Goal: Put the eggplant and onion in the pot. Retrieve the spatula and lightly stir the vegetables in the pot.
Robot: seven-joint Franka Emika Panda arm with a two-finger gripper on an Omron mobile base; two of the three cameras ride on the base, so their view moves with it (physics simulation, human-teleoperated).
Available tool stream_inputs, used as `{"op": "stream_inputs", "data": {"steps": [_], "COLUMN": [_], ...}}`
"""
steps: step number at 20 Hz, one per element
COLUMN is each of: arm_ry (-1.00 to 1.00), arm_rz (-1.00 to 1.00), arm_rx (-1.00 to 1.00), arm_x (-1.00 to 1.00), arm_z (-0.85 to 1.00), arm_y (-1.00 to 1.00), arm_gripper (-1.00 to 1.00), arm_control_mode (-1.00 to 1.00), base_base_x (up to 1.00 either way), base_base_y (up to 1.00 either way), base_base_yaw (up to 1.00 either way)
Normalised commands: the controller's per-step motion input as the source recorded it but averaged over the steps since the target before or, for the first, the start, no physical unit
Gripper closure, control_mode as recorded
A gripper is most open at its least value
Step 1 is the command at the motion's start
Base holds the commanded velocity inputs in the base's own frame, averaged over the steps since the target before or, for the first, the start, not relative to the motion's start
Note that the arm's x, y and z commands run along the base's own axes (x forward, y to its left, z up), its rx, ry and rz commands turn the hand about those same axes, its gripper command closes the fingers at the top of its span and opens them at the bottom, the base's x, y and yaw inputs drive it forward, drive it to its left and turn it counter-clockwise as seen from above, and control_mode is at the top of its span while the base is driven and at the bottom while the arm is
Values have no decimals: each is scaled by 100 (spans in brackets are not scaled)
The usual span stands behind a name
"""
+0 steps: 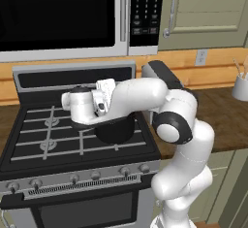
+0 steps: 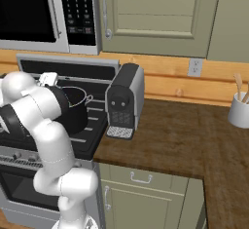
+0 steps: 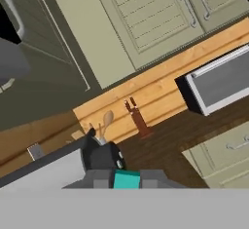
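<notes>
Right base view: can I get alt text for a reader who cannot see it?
The white arm bends over a black pot on the stove. A coffee machine stands beside it on a dark wooden counter, a utensil holder far right.

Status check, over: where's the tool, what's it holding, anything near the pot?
Tool shut on the green spatula. Arm hangs over the pot on the stove. Coffee machine beside the stove, apart from the pot.

glossy white arm [image 1: 145, 96], dark rounded joints
</notes>
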Motion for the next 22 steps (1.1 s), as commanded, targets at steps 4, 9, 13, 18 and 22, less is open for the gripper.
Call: {"op": "stream_inputs", "data": {"steps": [4, 9, 13, 18, 22], "arm_ry": [12, 25, 36, 41, 34], "arm_rz": [5, 1, 0, -5, -7], "arm_rx": [23, 18, -12, -16, 0], "arm_x": [0, 0, 0, 8, 16], "arm_z": [30, 75, 12, -22, -42], "arm_y": [0, -1, -32, -31, -5], "arm_gripper": [100, 100, 100, 100, 100], "arm_control_mode": [-100, -100, -100, -100, -100], "base_base_x": [0, 0, 0, 0, 0], "base_base_y": [0, 0, 0, 0, 0], "base_base_yaw": [0, 0, 0, 0, 0]}}
